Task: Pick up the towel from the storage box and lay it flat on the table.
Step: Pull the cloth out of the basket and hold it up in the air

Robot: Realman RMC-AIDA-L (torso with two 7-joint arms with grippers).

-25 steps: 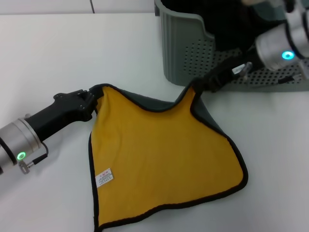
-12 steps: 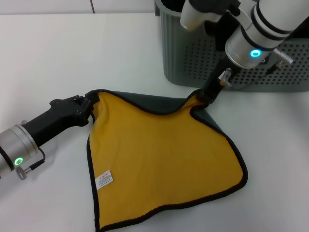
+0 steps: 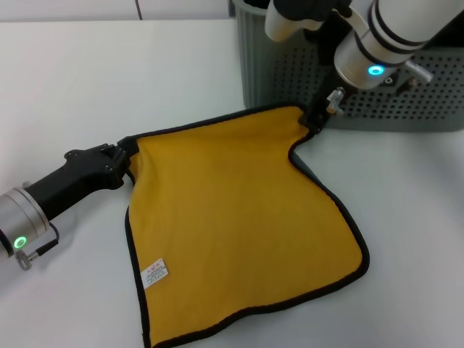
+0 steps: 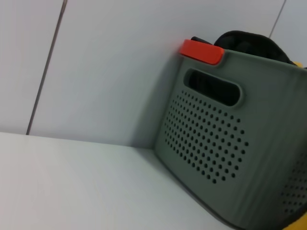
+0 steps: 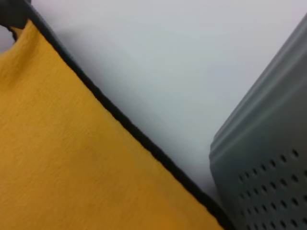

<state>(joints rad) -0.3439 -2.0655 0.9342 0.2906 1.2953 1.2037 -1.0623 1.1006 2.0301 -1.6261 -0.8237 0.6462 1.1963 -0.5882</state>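
The towel (image 3: 239, 217) lies yellow side up on the white table (image 3: 109, 80), black edging all round, white label near its front left corner. My left gripper (image 3: 125, 154) is shut on the towel's far left corner. My right gripper (image 3: 313, 119) is shut on the far right corner, just in front of the storage box (image 3: 290, 80). The far edge is stretched nearly straight between them. The right wrist view shows the towel (image 5: 72, 163) and the box's wall (image 5: 273, 163). The left wrist view shows the box (image 4: 230, 148).
A black cloth (image 4: 249, 45) and an orange-red object (image 4: 201, 51) show at the box's rim. The box stands at the table's far right. Bare tabletop lies to the left and behind the towel.
Both grippers have pulled the towel's far corners apart, the right one also away from me. The sagging far edge is now taut and the grey-green underside is mostly hidden.
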